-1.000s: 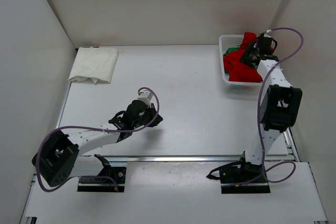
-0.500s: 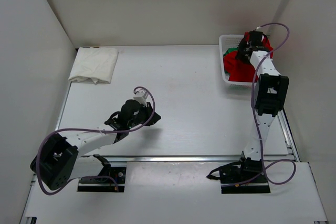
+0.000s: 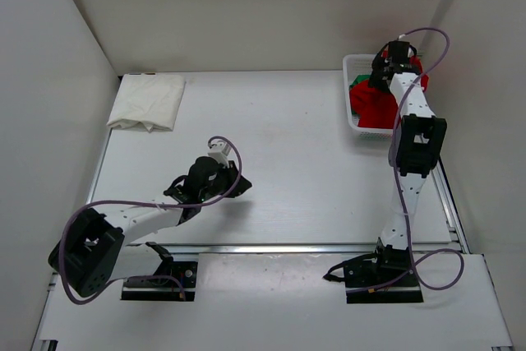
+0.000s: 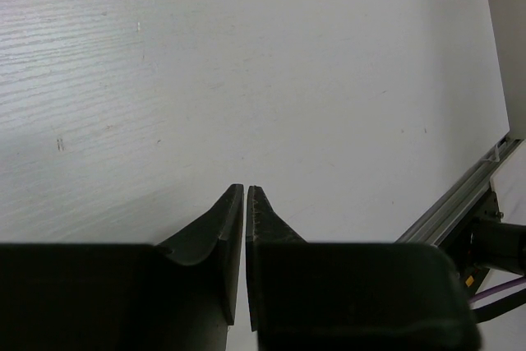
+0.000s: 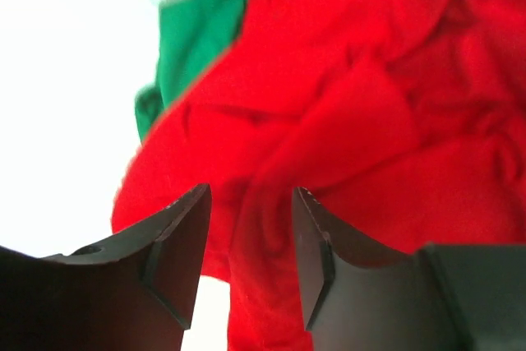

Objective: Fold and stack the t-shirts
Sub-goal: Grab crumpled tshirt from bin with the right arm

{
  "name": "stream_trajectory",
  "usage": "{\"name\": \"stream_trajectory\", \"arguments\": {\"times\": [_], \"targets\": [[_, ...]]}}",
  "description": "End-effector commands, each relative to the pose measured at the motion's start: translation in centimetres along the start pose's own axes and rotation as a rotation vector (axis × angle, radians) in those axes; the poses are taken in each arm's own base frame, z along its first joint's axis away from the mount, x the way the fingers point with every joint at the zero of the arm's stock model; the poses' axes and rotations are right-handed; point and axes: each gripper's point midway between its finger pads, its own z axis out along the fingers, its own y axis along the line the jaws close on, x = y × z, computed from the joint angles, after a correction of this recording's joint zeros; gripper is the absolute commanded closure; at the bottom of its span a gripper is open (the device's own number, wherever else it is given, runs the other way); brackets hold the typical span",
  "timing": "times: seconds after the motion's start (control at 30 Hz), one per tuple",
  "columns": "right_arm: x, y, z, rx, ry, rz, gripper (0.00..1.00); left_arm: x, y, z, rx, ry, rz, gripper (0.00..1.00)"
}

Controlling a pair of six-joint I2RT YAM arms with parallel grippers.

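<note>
Right arm is up at the far right corner, over the basket (image 3: 358, 57), and the right gripper (image 5: 251, 193) hangs just above the pile with its jaws apart. Nothing pinched yet, though a raised fold of the red t-shirt (image 5: 353, 80) runs right up between the fingers. That red one lies crumpled on top and stays inside the basket's near edge; the green t-shirt (image 5: 197, 39) peeks out beneath it on the left side of the basket.

Across the table (image 3: 288, 145), the cream-white t-shirt (image 3: 148, 101) lies folded in the far left corner, well apart from everything else. The left gripper (image 4: 246, 188) hovers low over bare tabletop near the front, jaws all but together, just a sliver between them, holding nothing.

Now, how will this cloth behave? Light, soft, floppy (no stiffness at all to count on), so it should drape and trail when lifted, and it could snag the green one and drag it along. My pick for a hold is that raised ridge between the fingers: a bunched fold gives the pads several layers to bite, where a single flat layer would likely slip. Better a fold near a hem or shoulder, so it hangs out straight for spreading.
</note>
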Motion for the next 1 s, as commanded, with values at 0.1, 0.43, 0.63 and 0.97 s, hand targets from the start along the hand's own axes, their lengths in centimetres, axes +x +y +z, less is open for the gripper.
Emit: {"name": "stream_trajectory", "arguments": {"times": [0.1,0.43,0.63,0.97], "targets": [[-1.2,-1.4,1.2,0.031,0.027,-0.005,0.73,-1.2,-0.6,-0.9,0.021,-0.053,-0.009,0.82],[-2.4,-1.0,-0.1,-0.010,0.005,0.008,0.58,-1.5,-0.2,-1.3,0.010,-0.066,-0.027,0.82],[-0.1,-1.6,1.1,-0.009,0.066,0.015,0.74,-1.5,-0.1,-1.6,0.011,-0.081,-0.036,0.82],[-7.3,1.4,-6.5,-0.107,-0.090,0.045,0.99,-2.0,-0.5,-1.3,0.023,-0.078,-0.041,0.82]]}}
